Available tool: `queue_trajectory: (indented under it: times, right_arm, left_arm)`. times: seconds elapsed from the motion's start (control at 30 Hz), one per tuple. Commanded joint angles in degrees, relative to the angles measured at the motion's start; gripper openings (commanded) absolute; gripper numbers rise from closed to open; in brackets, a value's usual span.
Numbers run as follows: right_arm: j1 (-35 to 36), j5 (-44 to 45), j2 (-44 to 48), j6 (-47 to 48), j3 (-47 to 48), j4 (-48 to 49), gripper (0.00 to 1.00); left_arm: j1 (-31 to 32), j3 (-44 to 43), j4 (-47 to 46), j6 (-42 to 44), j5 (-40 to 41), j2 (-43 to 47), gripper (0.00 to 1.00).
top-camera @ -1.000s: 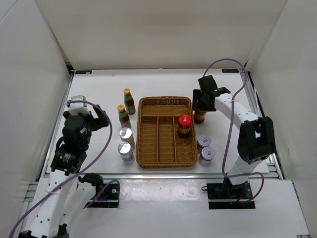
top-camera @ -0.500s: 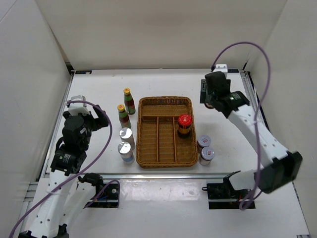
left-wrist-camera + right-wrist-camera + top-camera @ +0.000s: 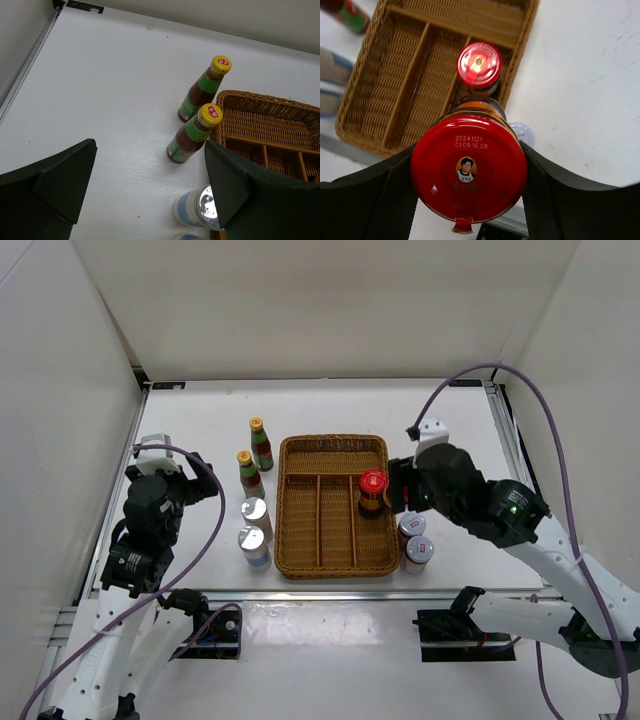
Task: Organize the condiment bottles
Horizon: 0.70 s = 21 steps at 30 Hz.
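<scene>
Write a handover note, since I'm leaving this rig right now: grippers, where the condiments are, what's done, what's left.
Left gripper: open, empty, near the yellow-capped bottles.
Right gripper: shut on a red-lidded jar by the right edge of the tray.
Done: other red jar stands in the tray's right compartment.
Left: the held jar; bottles and two shakers, left of tray; two silver-lidded jars, right of it.

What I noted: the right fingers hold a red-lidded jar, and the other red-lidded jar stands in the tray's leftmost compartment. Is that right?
Not quite: the other red-lidded jar stands in the rightmost compartment of the tray, not the leftmost, as the top external view shows. The right fingers do hold a red-lidded jar.
</scene>
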<state>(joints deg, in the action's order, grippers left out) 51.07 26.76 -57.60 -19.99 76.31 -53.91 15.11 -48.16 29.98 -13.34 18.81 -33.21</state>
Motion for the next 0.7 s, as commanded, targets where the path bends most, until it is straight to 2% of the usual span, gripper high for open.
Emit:
queue_trajectory:
  times: [0.0,0.13,0.33,0.53,0.67]
  right_arm:
    - [2.4,-2.0,2.6,-5.2,-3.4,2.6,0.0]
    - [2.4,-4.8,3.3,-6.4,-10.5,7.2,0.0]
    - [2.4,-7.3,1.6,-8.0,-22.4,19.1,0.0]
    - [2.4,-6.7,-1.4,-8.0,-26.2,23.7,0.0]
    - [2.4,-6.0,-3.2,-8.7,-28.8,24.9,0.11]
  left_arm:
    - [0.1,0.3,-0.4,0.4,0.1,0.4,0.99]
    - [0.1,0.3,-0.4,0.4,0.6,0.4,0.99]
    - [0.1,0.3,-0.4,0.4,0.6,0.4,0.99]
    - [0.1,0.3,-0.4,0.4,0.6,0.4,0.99]
    - [0.1,0.3,-0.4,0.4,0.6,0.4,0.99]
